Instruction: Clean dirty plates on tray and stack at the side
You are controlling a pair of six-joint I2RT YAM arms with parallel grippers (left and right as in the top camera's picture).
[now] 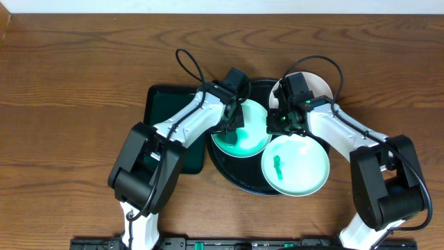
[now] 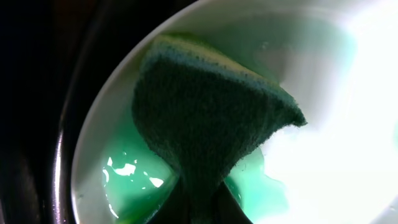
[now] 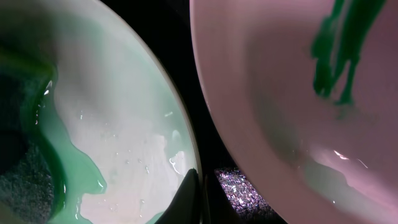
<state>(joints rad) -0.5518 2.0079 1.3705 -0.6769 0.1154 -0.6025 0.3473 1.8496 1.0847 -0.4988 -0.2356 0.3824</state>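
Currently the left gripper (image 1: 234, 126) is clamped on a green scouring sponge (image 2: 205, 118). The sponge is pressed into the middle plate (image 1: 246, 142), which sits on the black tray (image 1: 230, 172) holding a pool of green liquid (image 2: 130, 180). The right gripper (image 1: 283, 123) is closed, its tip down at that plate's rim, in the gap between it and the front plate (image 1: 302, 170). I can't tell whether it pinches the rim or only pins it. Risks as I read them: the plate is wet and the tray glossy, so a hard sideways scrub could skate it into the front plate or out from under the right gripper's tip. The liquid lies toward one side and could slop over the rim onto the tray. Weight on the rim could also tip the plate up. The front plate carries a green smear (image 1: 277, 167), so it is not yet cleaned. Hidden: the right arm covers much of the far plate (image 1: 318, 85). I can't judge whether that one is clean, or whether it rests on the tray or the worktop (image 1: 69, 69). The left arm crosses the dark green tray (image 1: 163, 111). The left wrist view is blown out white over half the plate, and its own fingers barely show.
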